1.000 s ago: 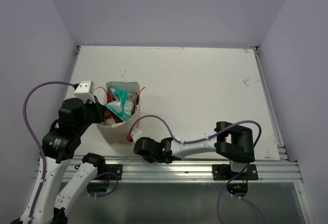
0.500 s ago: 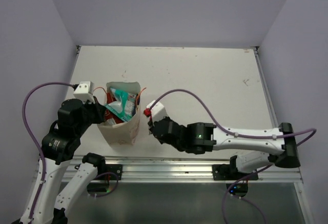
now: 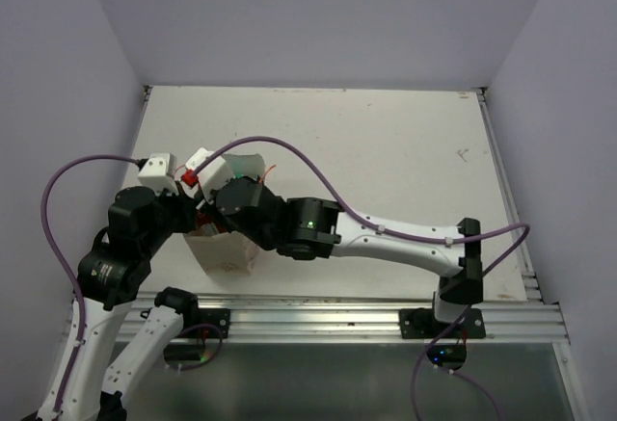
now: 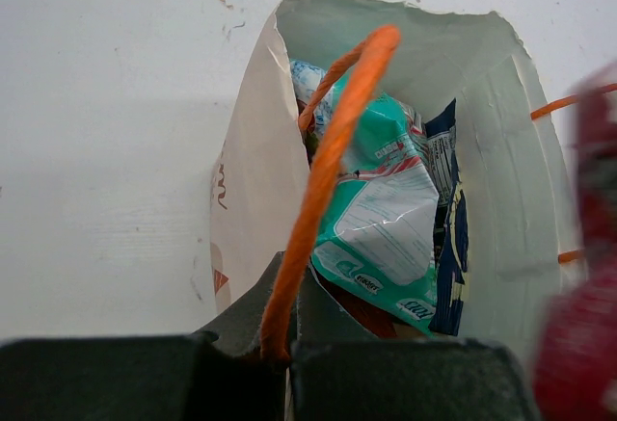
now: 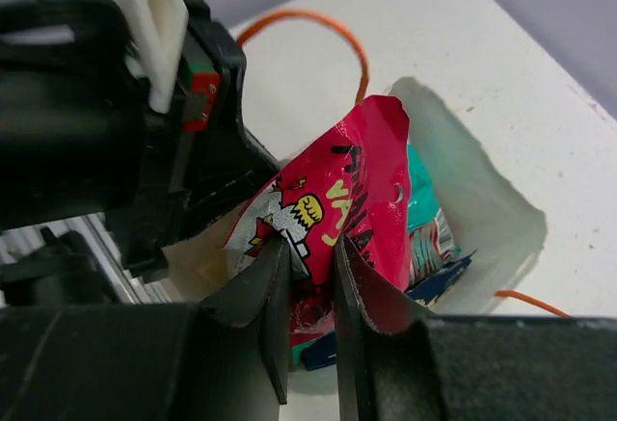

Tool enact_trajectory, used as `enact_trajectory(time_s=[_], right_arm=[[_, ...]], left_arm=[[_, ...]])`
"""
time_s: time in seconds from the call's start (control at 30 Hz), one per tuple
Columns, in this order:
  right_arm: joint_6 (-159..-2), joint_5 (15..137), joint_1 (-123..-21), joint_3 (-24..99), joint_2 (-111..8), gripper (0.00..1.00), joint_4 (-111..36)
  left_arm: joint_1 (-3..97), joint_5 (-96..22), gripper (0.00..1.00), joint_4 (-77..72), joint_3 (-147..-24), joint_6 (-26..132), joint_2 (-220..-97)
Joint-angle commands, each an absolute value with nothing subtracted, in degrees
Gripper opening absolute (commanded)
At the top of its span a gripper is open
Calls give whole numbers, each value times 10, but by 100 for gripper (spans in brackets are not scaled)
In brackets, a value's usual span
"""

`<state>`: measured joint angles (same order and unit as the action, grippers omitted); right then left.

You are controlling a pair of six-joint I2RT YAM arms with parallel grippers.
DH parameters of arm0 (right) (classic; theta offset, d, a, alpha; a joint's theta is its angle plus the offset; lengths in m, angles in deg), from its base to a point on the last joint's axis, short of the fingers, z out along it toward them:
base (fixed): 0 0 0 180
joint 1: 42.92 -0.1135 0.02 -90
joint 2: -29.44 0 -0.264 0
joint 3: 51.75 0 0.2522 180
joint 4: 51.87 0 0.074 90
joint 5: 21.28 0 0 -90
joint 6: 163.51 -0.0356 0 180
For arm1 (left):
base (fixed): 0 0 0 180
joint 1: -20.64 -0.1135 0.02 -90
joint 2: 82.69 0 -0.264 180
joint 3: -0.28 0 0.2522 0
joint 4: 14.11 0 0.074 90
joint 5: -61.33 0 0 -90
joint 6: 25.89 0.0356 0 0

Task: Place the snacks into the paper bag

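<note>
Holding red snack packet (image 5: 328, 199) clenched in right jaws over paper bag (image 4: 501, 171) below them; left jaws clamp orange handle (image 4: 328, 151); lower deeper before releasing.

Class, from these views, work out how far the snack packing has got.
Done: the teal-and-white packet and dark blue packet lie inside the paper bag. In hand: the right pincer grips a red packet at the bag's mouth, while the left pincer pinches the orange handle. Left: lowering and releasing that red packet.
</note>
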<state>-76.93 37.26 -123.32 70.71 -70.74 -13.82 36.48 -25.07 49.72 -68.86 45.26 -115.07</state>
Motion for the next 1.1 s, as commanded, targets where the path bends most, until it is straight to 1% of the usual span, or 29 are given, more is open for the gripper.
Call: enact_trajectory(time_s=[0.0,0.03,0.1,0.13,0.17,0.2,0.23,0.27,0.43,0.53,0.57,0.7,1.07], right_arm=[[-741,398,-1208,727,-733,0,-137],[-747,394,-1204,724,-735,0,-136],[-752,394,-1189,717,-731,28,-134],[-761,395,-1184,718,-730,39,-127],[-763,395,-1181,725,-728,69,-123],[-766,384,-1175,730,-726,85,-118],[-763,375,-1175,737,-724,97,-109],[-762,368,-1175,752,-719,99,-104],[-769,316,-1175,774,-679,99,-80],[-800,288,-1174,732,-638,99,-69],[-814,289,-1174,693,-629,99,-67],[-869,309,-1166,606,-594,99,-80],[-918,358,-1129,520,-595,97,-151]], left_arm=[[369,-260,0,494,-695,452,-1146],[369,-260,0,494,-695,452,-1147],[369,-259,0,494,-695,451,-1146],[369,-259,0,494,-694,451,-1146],[369,-259,0,494,-694,451,-1146],[369,-259,0,494,-694,451,-1146],[369,-259,0,493,-694,451,-1145],[369,-260,0,493,-693,450,-1146],[369,-263,0,491,-689,450,-1147],[369,-261,0,490,-689,449,-1146],[369,-262,0,490,-687,448,-1146],[369,-263,0,488,-686,448,-1147],[369,-257,0,492,-691,450,-1145]])
